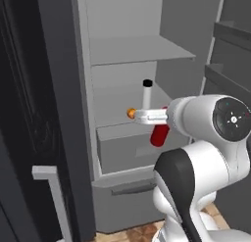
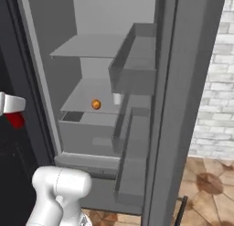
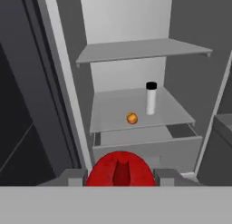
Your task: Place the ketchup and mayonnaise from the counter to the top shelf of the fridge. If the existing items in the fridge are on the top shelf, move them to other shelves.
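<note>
My gripper [image 1: 158, 119] is shut on the ketchup [image 1: 160, 134], a red bottle hanging in front of the open fridge [image 1: 83, 113]. In the hand view the ketchup [image 3: 121, 172] fills the gap between the two fingers [image 3: 74, 176]. From the right base the gripper [image 2: 13, 111] and the ketchup [image 2: 16, 120] sit at the left edge. The top shelf [image 3: 140, 50] is bare and lies well above the hand. On the shelf below [image 3: 136, 110] rests the small orange ball [image 3: 132, 118] [image 2: 96, 104]. The mayonnaise and the counter are out of view.
A slim white bottle with a black cap [image 3: 151, 98] stands on the lower shelf right of the ball. Beneath is a grey drawer [image 3: 149, 148], slightly pulled out. The open fridge door with its bins [image 2: 137, 65] stands on the right, and dark cupboards [image 1: 29, 113] stand left.
</note>
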